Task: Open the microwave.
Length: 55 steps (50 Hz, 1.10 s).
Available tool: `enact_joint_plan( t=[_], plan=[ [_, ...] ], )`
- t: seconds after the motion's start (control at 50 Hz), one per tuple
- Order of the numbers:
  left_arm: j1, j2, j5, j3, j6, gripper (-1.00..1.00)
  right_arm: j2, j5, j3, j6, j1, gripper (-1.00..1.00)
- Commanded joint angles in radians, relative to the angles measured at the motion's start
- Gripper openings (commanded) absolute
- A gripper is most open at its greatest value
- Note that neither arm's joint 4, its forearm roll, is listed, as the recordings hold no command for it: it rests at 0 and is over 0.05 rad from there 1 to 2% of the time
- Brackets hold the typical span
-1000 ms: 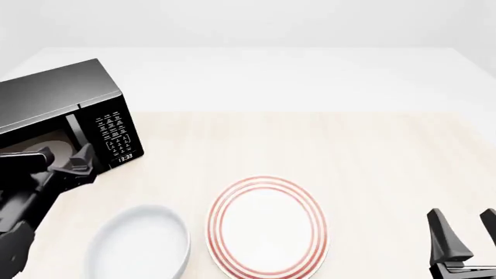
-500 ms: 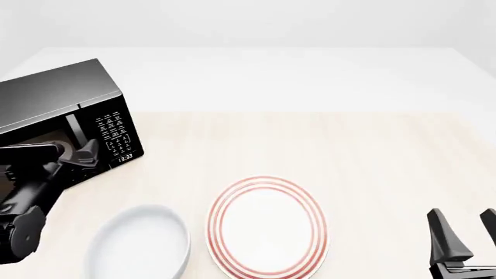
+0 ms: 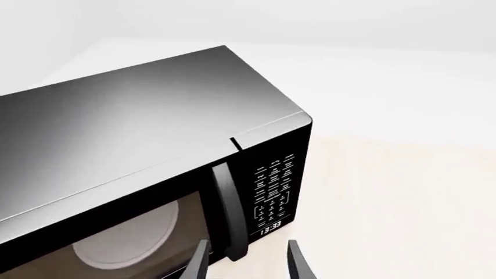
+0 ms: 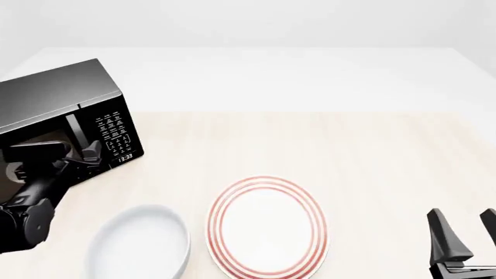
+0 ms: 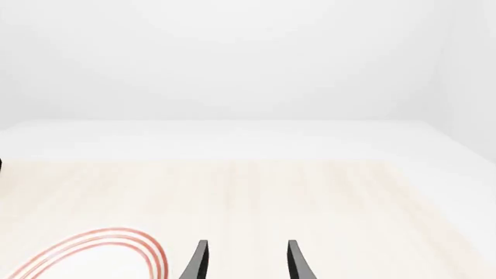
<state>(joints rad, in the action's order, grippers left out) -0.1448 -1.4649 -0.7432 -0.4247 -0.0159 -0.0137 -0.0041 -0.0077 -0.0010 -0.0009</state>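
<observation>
Right gripper (image 4: 465, 229) at the near right edge of the table (image 4: 372, 145), fingers spread, grasping nothing; well apart from everything else. Its wrist view shows the two fingertips (image 5: 199, 260) apart over bare light wood, with the rim of the red-ringed plate (image 5: 116, 247) off to one side.

Near centre in the front view: the red-ringed plate (image 4: 268, 226) lies flat. Just beside it on the left, a white bowl (image 4: 139, 244), not touching the plate as far as can be seen.

Left gripper (image 4: 78, 156) at the left side, further in, up against the front of the microwave (image 4: 62, 110). Fingers released. In the left wrist view the two fingertips (image 3: 200, 261) stand on either side of the lower end of the vertical bar handle (image 3: 227, 209); whether a pad touches the bar cannot be told.

Microwave at the far left of the table, partly cut off by the frame edge, turned at an angle so its keypad (image 3: 273, 189) end faces the table centre. Door shut. Display (image 3: 270, 229) reads 13:33. White turntable (image 3: 128, 238) is visible through the dark glass
</observation>
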Motion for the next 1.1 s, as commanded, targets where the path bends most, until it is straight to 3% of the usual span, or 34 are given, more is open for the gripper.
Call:
enact_joint_plan(
  t=[0.02,1.1],
  plan=[
    [-0.017,-0.054,-0.017,-0.017,0.001,1.0,0.0,0.0,0.0,0.0,0.0,1.0],
    [-0.002,-0.229,-0.021,-0.141,0.021,1.0,0.0,0.0,0.0,0.0,0.0,1.0]
  ],
)
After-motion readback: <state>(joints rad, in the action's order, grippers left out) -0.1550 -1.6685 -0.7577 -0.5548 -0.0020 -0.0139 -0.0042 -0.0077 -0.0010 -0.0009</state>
